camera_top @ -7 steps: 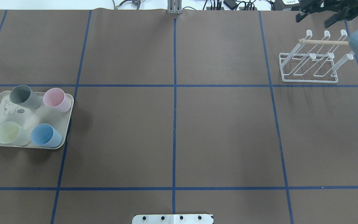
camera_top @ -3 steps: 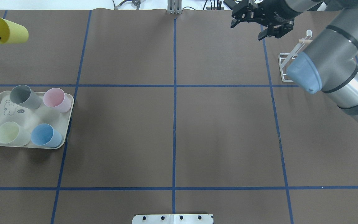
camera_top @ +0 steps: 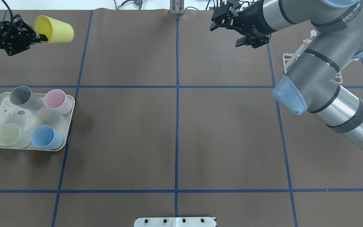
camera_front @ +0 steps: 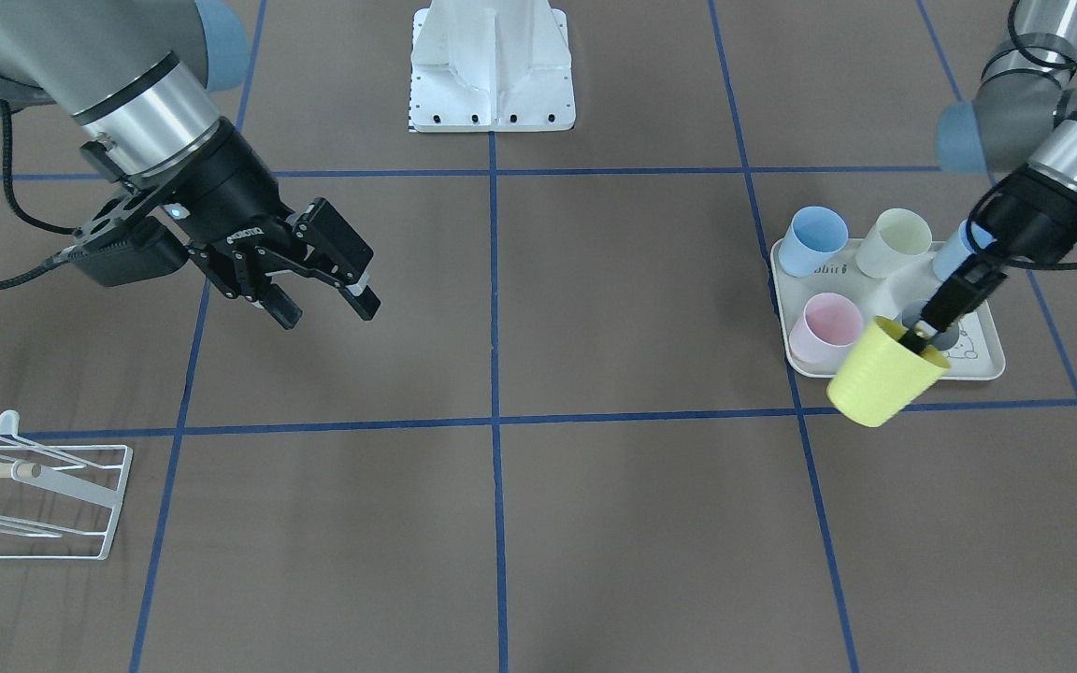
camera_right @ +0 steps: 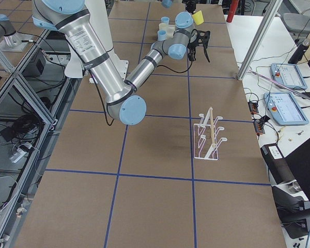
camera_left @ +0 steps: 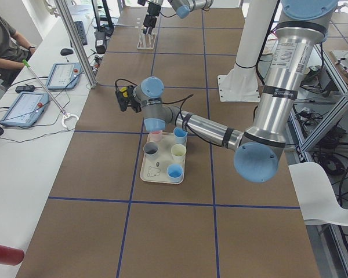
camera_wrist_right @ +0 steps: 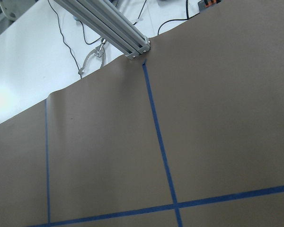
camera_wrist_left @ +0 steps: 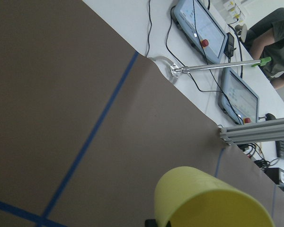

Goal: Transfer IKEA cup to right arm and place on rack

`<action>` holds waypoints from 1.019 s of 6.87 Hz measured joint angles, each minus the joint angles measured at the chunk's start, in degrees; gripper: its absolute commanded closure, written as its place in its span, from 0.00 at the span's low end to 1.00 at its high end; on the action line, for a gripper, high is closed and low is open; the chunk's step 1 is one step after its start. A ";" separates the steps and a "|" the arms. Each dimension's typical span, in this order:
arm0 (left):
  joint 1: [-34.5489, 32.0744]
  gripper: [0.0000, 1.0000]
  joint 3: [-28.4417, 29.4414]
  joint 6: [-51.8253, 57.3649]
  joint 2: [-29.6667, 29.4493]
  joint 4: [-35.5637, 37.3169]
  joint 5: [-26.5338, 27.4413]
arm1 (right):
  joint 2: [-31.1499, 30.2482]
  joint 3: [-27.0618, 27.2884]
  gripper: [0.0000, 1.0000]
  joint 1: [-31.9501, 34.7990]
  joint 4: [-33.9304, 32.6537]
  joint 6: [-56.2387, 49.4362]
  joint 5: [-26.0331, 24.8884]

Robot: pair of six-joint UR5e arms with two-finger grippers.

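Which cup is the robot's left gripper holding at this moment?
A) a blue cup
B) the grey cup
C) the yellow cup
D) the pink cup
C: the left gripper is shut on the rim of the yellow cup, held in the air away from the tray.

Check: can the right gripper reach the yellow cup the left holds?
Probably yes: right gripper has open jaws, left gripper holds the yellow cup aloft, and nothing stands between them.
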 measured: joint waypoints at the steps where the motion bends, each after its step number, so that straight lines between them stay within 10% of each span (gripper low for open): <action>1: 3.33 1.00 -0.02 -7.32 -3.41 -0.64 2.71 | 0.09 -0.29 0.00 -1.71 3.87 4.62 -3.01; 7: 11.50 1.00 5.14 -36.30 -9.36 -25.35 21.10 | 0.16 -2.71 0.01 -9.20 29.05 24.48 -20.46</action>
